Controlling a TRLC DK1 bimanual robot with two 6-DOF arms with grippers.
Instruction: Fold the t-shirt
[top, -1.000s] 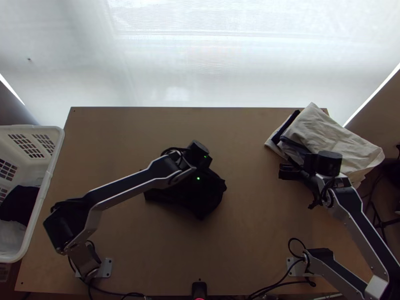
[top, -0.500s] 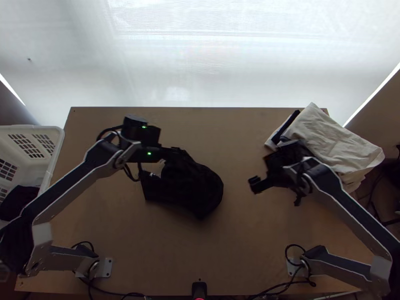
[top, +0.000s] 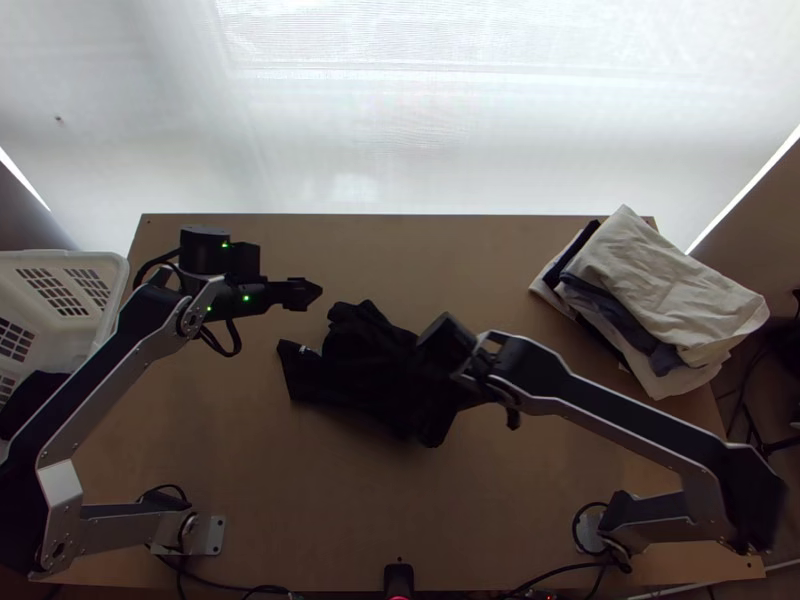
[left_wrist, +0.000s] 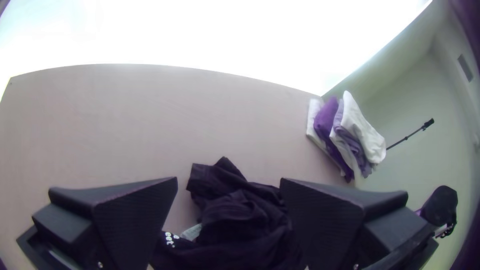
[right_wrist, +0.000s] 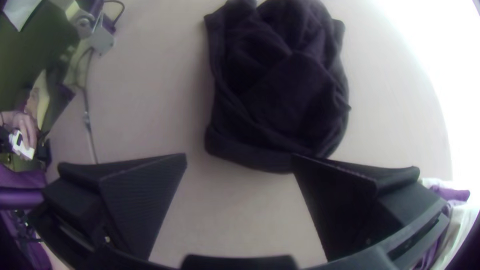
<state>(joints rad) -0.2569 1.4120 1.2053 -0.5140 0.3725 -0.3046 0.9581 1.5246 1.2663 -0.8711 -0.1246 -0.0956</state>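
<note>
My left gripper (top: 312, 293) stands beyond the upper left of the black t-shirt (top: 345, 378), off the cloth. The shirt lies bunched at the middle of the table. My right gripper's housing (top: 447, 342) is over the shirt's right part in the top view. In the left wrist view the left gripper (left_wrist: 228, 182) is open, with the shirt (left_wrist: 245, 220) lying beyond its fingers. The right wrist view has the right gripper (right_wrist: 239, 156) open too, its fingers apart and the crumpled shirt (right_wrist: 285, 95) past them, not held.
A stack of folded cloths (top: 660, 290) lies at the table's far right corner. At the left edge stands a white basket (top: 108, 310) with dark cloth in it. Bare wood (top: 470, 260) shows beyond the shirt. A person's hand (right_wrist: 25, 127) is off the table.
The left gripper has moved left, off the shirt. From beside the folded stack, the right arm has swung left to the shirt. The shirt's upper left part lies uncovered.
</note>
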